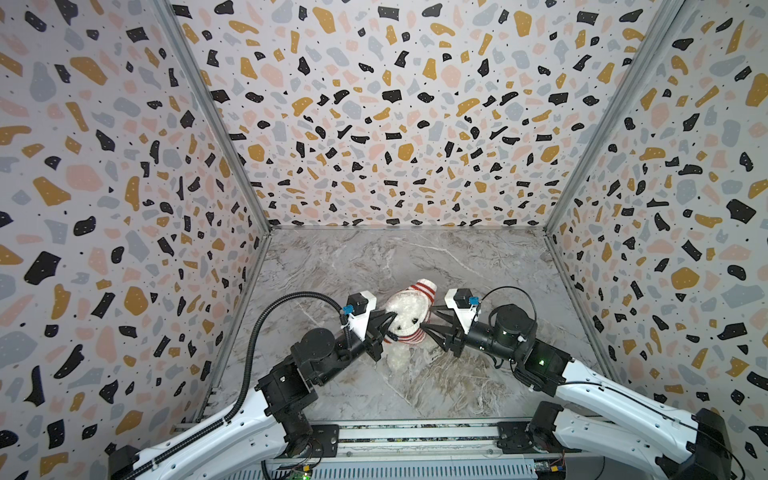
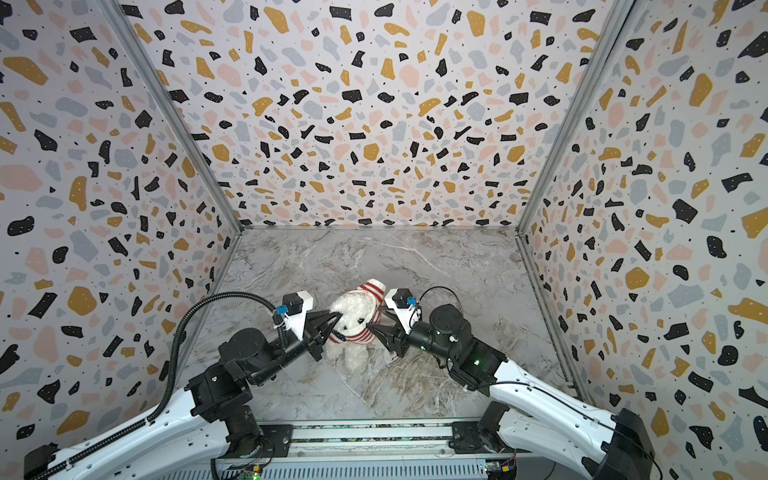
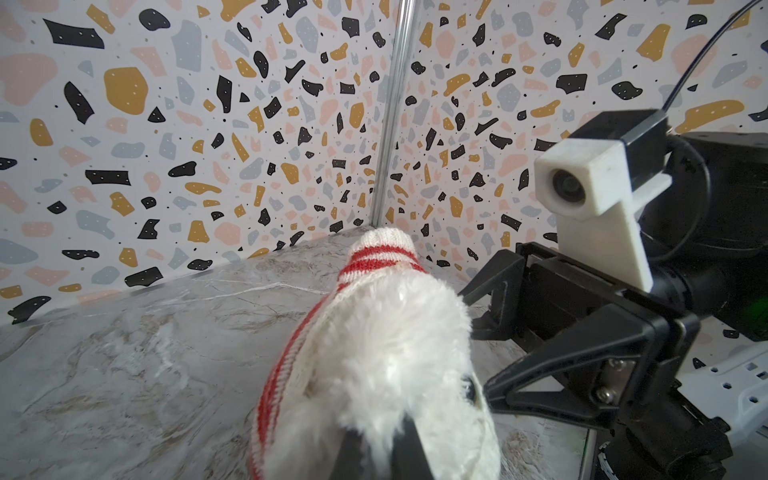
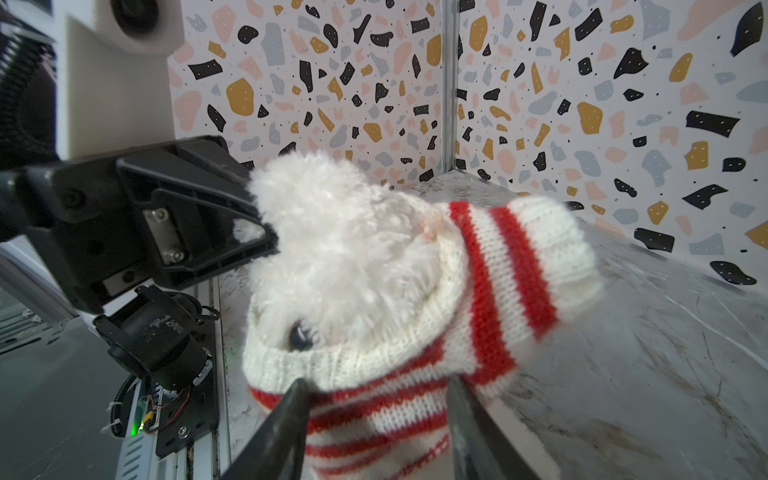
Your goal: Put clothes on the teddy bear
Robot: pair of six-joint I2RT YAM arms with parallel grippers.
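Teddy bear half dressed, sweater collar caught at its face

The teddy bear (image 1: pixel 405 320) is held up over the front middle of the table (image 1: pixel 374 257), between the two arms. The sweater (image 4: pixel 490 291) is bunched round its neck, with the collar up under one eye and an empty sleeve sticking out behind the head. The left gripper (image 1: pixel 390 324) has its fingers together, pinching fur at the side of the head. The right gripper (image 4: pixel 376 384) has its fingers apart, one on each side of the striped body, and whether they bite cannot be told. A downward tug could likely snag the collar on the muzzle. The thin pinch on fur may then slip, so the bear tips or is dragged, and the sleeve may stay empty.
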